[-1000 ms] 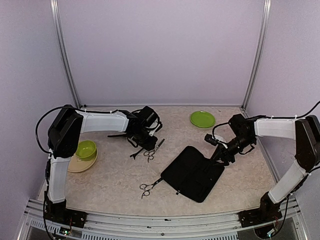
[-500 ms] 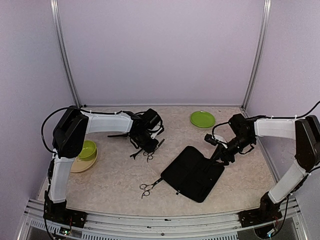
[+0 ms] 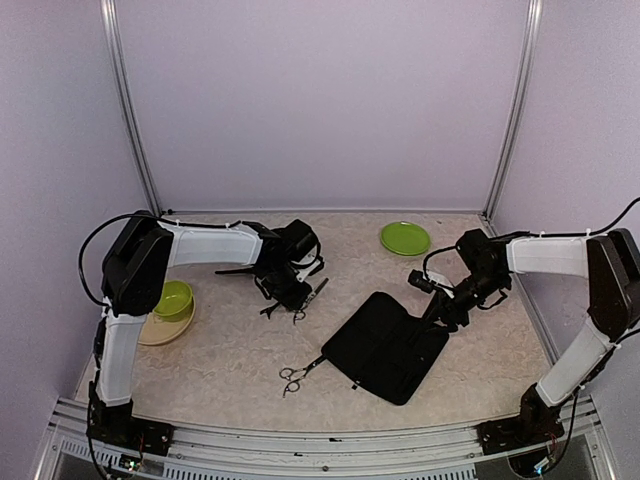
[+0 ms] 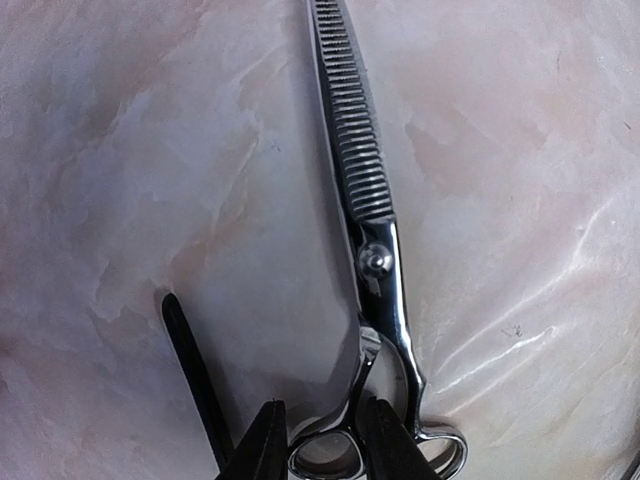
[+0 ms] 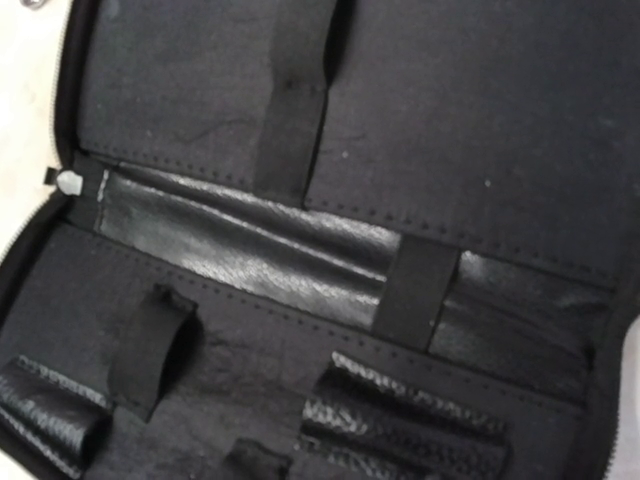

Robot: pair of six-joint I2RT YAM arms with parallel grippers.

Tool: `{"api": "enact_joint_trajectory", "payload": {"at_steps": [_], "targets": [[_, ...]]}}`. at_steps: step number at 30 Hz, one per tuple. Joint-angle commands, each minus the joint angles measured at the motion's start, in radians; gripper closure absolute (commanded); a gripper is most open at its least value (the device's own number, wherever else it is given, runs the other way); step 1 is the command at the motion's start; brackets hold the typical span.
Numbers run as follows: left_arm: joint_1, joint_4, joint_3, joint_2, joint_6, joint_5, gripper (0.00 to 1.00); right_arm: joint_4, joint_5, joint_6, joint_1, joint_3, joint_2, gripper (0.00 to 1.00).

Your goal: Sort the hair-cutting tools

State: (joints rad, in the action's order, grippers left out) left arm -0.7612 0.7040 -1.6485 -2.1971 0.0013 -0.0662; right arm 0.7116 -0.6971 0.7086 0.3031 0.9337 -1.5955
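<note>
In the left wrist view a silver pair of thinning scissors (image 4: pixel 360 170) lies flat, toothed blade pointing away. My left gripper (image 4: pixel 325 440) is open, its two fingers straddling one ring handle (image 4: pixel 322 455) with almost no gap. A thin black hair clip (image 4: pixel 192 370) lies just to the left. From above, the left gripper (image 3: pixel 293 298) sits low over these scissors (image 3: pixel 314 292). A second pair of scissors (image 3: pixel 298 374) lies nearer the front. My right gripper (image 3: pixel 443 308) rests at the far right edge of the open black case (image 3: pixel 385 350); its fingers are hidden.
A green plate (image 3: pixel 405 238) lies at the back right. A green bowl (image 3: pixel 172 298) stands on a beige plate (image 3: pixel 150 332) at the left. The right wrist view is filled by the case lining with elastic loops (image 5: pixel 150 350) and pockets.
The left gripper has shifted slightly and settled over the scissors' handle, with its jaws narrowing. The right arm has not moved.
</note>
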Motion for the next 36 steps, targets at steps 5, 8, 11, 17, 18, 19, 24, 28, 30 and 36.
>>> {"api": "enact_joint_trajectory", "payload": {"at_steps": [5,8,11,17,18,19,24,28,30,36], "targets": [[-0.007,0.093,-0.029,-0.056,0.035,0.05,0.8,0.0,-0.002,-0.001,0.007,-0.006,-0.01,0.55],[-0.015,0.097,-0.041,-0.078,0.041,0.042,0.87,0.0,-0.002,-0.001,0.007,-0.008,-0.007,0.55],[-0.025,0.089,-0.044,-0.086,0.048,0.027,0.91,-0.002,-0.004,0.0,0.007,-0.009,-0.004,0.56],[-0.033,0.124,-0.088,-0.136,0.038,0.03,0.93,0.003,-0.004,0.0,0.008,-0.005,-0.012,0.56],[-0.033,0.137,-0.094,-0.143,0.032,0.028,0.92,0.003,-0.004,0.0,0.007,-0.007,-0.01,0.56],[-0.033,0.15,-0.098,-0.149,0.024,0.025,0.91,0.002,-0.004,0.0,0.009,-0.008,-0.009,0.56],[-0.035,0.152,-0.087,-0.141,0.007,0.033,1.0,0.003,-0.005,0.0,0.007,-0.007,-0.005,0.56],[-0.035,0.081,-0.062,-0.061,0.005,-0.005,1.0,0.012,-0.031,0.0,0.007,0.003,0.002,0.56],[-0.035,0.044,-0.055,-0.004,0.003,-0.019,1.0,0.019,-0.048,0.001,0.005,0.012,0.01,0.56],[-0.057,-0.007,-0.045,0.114,0.024,0.026,1.0,0.031,-0.076,0.003,-0.031,0.036,0.024,0.56]]}}
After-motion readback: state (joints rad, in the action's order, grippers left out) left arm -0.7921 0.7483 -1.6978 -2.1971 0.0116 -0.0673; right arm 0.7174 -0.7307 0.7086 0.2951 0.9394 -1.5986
